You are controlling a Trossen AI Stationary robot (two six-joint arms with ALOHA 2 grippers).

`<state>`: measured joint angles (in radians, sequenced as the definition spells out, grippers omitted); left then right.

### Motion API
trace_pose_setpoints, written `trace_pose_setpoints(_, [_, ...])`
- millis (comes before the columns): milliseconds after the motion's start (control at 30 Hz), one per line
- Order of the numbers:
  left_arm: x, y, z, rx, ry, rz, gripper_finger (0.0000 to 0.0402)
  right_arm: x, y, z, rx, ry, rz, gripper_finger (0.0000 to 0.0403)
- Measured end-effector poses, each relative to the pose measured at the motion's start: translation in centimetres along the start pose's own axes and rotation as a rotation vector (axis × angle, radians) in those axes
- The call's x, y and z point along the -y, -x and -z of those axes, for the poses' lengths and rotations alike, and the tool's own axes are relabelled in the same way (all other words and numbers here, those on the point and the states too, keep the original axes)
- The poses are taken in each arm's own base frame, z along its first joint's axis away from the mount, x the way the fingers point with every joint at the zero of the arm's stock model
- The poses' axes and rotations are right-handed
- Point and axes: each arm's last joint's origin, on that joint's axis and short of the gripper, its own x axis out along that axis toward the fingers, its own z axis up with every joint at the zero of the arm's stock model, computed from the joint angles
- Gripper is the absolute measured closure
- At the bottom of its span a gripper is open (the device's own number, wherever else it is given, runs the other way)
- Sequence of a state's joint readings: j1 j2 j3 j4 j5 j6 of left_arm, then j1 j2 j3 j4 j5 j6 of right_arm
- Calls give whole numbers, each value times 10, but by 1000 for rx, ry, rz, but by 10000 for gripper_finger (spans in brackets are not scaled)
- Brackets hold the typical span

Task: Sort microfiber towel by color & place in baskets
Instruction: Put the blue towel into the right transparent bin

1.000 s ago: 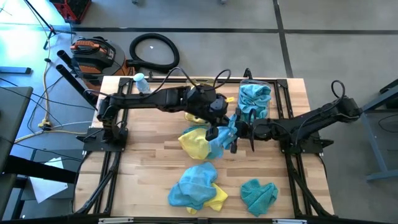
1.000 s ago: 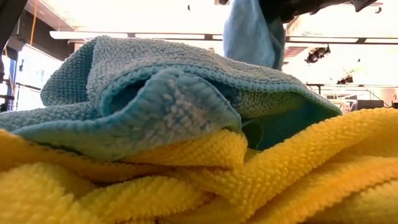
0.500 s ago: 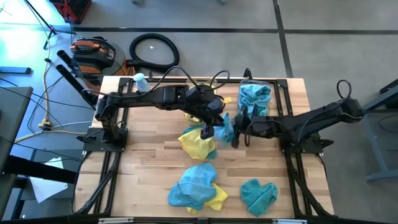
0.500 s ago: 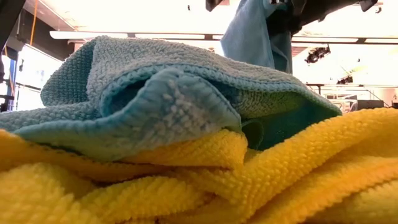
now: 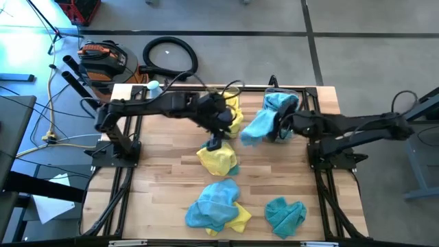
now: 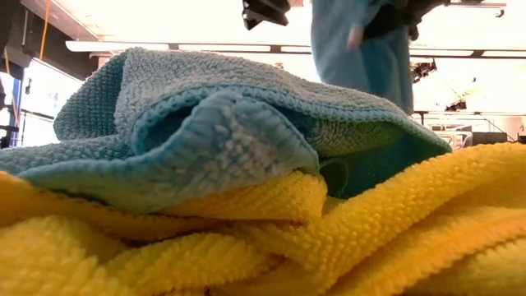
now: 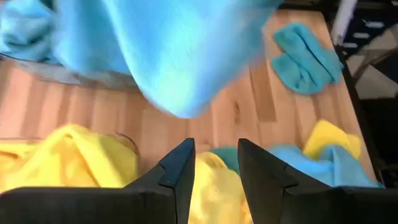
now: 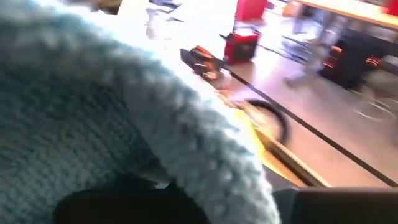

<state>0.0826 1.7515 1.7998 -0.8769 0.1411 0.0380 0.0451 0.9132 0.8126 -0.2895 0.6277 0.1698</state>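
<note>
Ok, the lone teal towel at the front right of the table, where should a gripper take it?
Come straight down on the teal towel and pinch a raised fold near its middle; it lies crumpled, apart from the other cloths, with bare table around it.

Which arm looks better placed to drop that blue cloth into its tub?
The right. Its pincer holds the hanging blue cloth beside the tub of blue cloths. The left pincer is open and empty over a yellow cloth.
</note>
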Motion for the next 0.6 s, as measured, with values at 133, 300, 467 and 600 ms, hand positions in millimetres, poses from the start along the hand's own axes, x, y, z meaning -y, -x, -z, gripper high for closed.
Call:
trace_pose_setpoints(133, [4, 2, 31, 61, 0, 1, 291, 21, 13, -16, -73, 3, 201, 402])
trace_pose_setpoints(300, [7, 15, 84, 183, 84, -18, 291, 45, 25, -37, -117, -6, 373, 402])
trace_pose_setpoints(467, [11, 28, 138, 317, 185, -94, 291, 63, 36, -56, -91, -39, 506, 402])
trace_pose_setpoints(600, [18, 34, 176, 408, 252, -96, 291, 69, 39, -58, -122, -125, 464, 403])
